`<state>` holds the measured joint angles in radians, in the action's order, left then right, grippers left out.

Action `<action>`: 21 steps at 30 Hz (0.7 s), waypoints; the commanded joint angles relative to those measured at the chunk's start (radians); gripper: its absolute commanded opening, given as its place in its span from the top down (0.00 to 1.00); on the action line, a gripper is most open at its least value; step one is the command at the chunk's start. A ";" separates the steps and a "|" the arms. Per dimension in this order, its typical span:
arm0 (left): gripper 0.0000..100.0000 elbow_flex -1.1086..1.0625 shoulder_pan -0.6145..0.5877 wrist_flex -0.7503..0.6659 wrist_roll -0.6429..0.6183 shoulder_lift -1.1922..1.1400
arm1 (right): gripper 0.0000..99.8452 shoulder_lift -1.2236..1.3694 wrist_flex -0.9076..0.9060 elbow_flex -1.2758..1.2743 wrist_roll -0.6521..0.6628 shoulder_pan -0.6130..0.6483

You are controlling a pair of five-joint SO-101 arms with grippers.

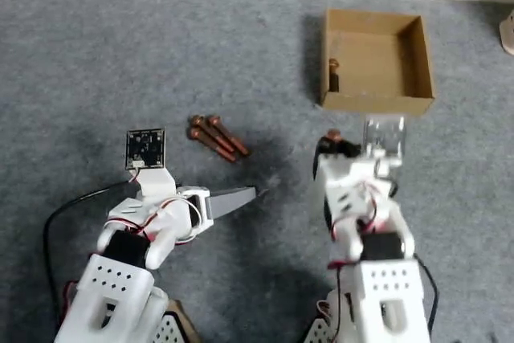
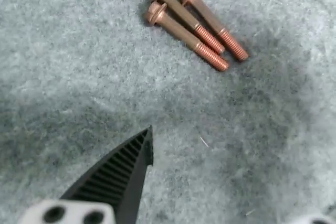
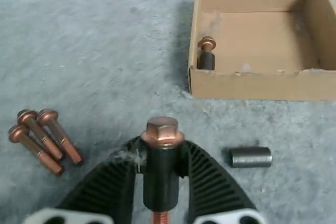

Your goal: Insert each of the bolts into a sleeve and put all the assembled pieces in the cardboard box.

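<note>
Grey carpet [image 1: 80, 54]; right claw [image 3: 159, 153] grips bolt [image 3: 161, 131].

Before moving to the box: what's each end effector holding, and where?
The right end effector clamps the dark cylindrical metal sleeve on the copper-coloured hex bolt; the left end effector holds nothing.

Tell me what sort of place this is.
Probably a robotics test bench, though I can't be sure: a left arm and right arm side by side on grey felt, with three loose bolts and a cardboard box set out for practice.
</note>
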<state>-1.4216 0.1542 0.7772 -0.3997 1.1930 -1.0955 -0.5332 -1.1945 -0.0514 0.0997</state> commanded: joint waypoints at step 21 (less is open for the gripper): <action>0.46 0.002 -0.015 -0.002 0.003 0.012 | 1.00 1.113 0.007 1.135 0.123 -0.101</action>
<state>-1.4216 0.1542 0.7772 -0.3997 1.1930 -0.0399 -0.5332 -0.2217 0.0560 0.0153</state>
